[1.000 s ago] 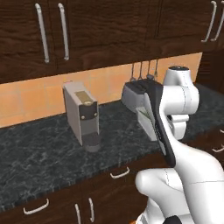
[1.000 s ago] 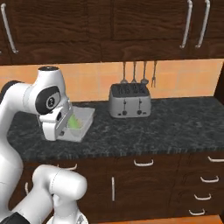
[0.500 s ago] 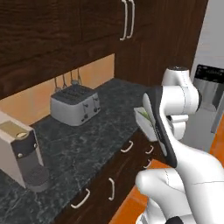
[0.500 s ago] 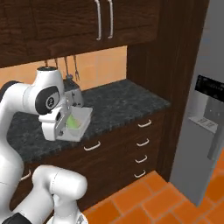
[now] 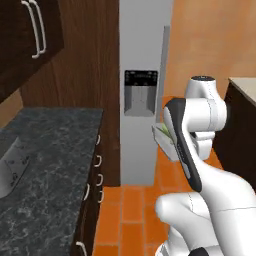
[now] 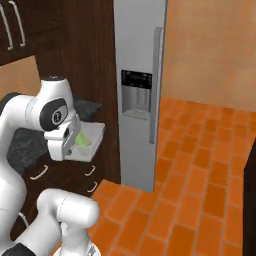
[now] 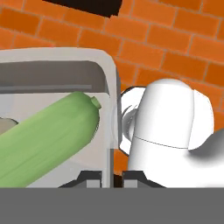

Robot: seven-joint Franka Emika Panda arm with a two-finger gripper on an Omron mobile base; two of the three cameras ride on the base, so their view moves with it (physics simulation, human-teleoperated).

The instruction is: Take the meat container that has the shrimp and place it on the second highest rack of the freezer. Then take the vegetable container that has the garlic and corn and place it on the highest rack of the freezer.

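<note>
Left base view: dark counter (image 5: pixel 45 155), orange brick floor (image 5: pixel 132 205).

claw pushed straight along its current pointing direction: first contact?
Probably the orange brick floor. The claw is shut on the side wall of the clear plastic container with the green vegetable, and beyond it lies floor. Depth is unclear.

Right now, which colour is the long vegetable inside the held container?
Light green; the long vegetable shows best in the hand view.
</note>
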